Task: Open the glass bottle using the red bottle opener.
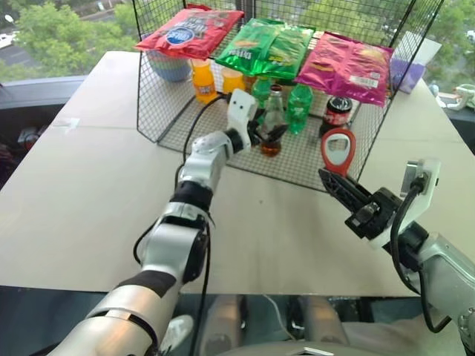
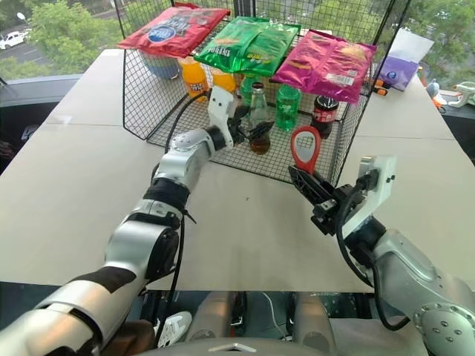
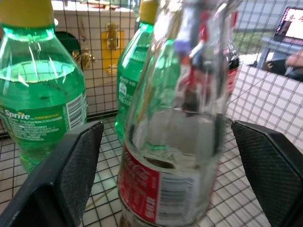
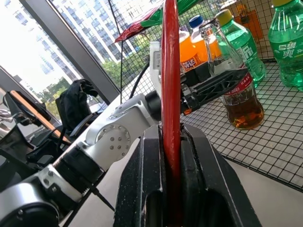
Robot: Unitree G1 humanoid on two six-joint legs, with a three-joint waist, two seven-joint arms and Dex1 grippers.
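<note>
Pale desk (image 1: 89, 208) with wire rack | slim clear glass bottle (image 1: 272, 122) upper-centre, still capped | left end effector (image 1: 269, 134) apart around it, no squeeze yet | right end effector (image 1: 335, 185) clamped on flat red bottle opener (image 1: 338, 150) | prying's all still to do

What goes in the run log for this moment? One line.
left end effector: open around glass bottle | right end effector: shut on red bottle opener | cap: on
</note>
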